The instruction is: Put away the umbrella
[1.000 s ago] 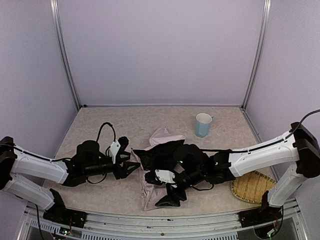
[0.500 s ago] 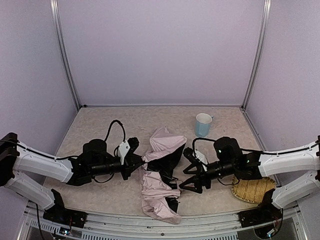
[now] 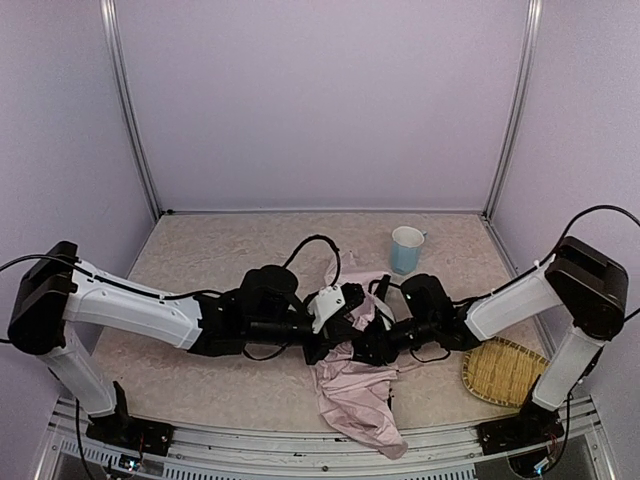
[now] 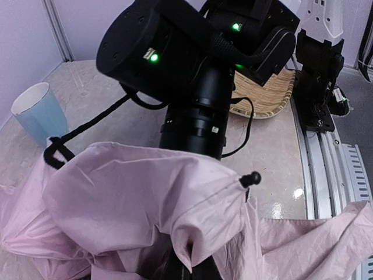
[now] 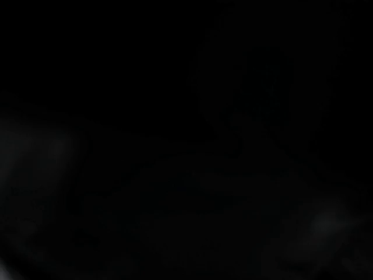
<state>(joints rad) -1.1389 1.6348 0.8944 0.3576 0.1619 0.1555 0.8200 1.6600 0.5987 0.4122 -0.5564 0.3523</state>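
Note:
The umbrella lies crumpled at the table's middle, pale pink fabric out, one end trailing to the front edge. My left gripper reaches in from the left and is shut on a fold of it. In the left wrist view the pink fabric drapes over my fingers and hides them, and a black rib tip sticks out. My right gripper comes in from the right and is buried in the umbrella's dark folds. The right wrist view is black, so its jaws do not show.
A light-blue cup stands upright behind the umbrella. A woven bamboo tray lies at the front right. The right arm's black wrist fills the space just ahead of my left gripper. Purple walls close in three sides.
Both arms have moved in to the middle. The left gripper closed on the fabric and carried it right. The right gripper pushed into the folds, and the pink fabric now trails further front-right.

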